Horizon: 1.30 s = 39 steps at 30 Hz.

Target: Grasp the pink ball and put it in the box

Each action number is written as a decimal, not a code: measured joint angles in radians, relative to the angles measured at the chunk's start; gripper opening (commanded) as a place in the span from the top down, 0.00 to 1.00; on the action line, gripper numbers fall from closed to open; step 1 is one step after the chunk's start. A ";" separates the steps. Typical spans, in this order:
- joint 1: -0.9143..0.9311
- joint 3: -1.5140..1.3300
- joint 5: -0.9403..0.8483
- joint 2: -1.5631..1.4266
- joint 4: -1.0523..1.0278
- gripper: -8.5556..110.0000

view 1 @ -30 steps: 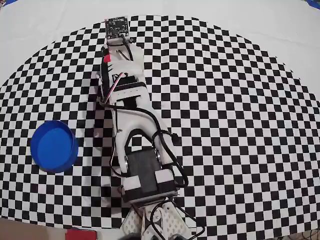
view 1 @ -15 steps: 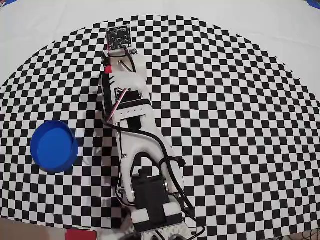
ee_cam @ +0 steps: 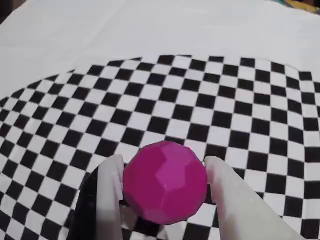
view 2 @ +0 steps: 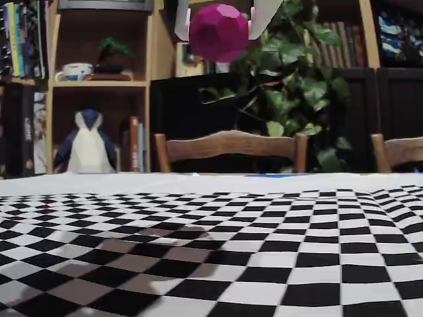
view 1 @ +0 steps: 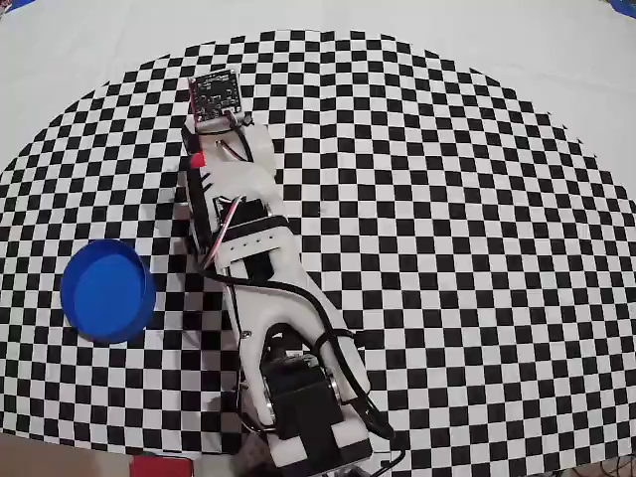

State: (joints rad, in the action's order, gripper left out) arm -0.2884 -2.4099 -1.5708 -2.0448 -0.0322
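My gripper [ee_cam: 164, 161] is shut on the pink ball [ee_cam: 165, 180], a faceted magenta sphere squeezed between two white fingers [ee_cam: 111, 190]. The fixed view shows the pink ball [view 2: 218, 30] held high above the checkered table by the gripper [view 2: 218, 36]. From overhead the ball is hidden under the wrist's camera board [view 1: 215, 96]. The box [view 1: 107, 291], a round blue tub, stands empty at the left of the overhead view, well away from the arm's tip.
The white arm [view 1: 253, 268] stretches up the middle of the checkered mat [view 1: 447, 248]. A flat red rectangle [view 1: 159, 465] lies at the bottom edge. Behind the table in the fixed view are wooden chairs [view 2: 228, 146], shelves and a plant [view 2: 297, 79].
The arm's tip has swung left and slightly nearer in the overhead view, towards the side of the blue box. The box has not moved.
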 measured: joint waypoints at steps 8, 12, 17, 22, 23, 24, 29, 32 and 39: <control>-0.034 -0.026 0.000 -0.009 0.000 0.93; -0.066 -0.034 0.000 -0.032 0.000 0.93; -0.100 -0.040 0.000 -0.035 0.000 0.93; -0.135 -0.046 0.000 -0.037 0.000 0.93; -0.137 -0.048 0.000 -0.037 0.000 0.93; -0.137 -0.049 0.000 -0.037 0.000 0.93; -0.163 -0.061 0.000 -0.037 0.000 0.93; -0.190 -0.064 0.000 -0.037 0.000 0.93; -0.218 -0.074 0.000 -0.037 0.000 0.93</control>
State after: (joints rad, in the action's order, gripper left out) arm -0.5062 -2.4835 -1.5708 -2.0816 -0.0322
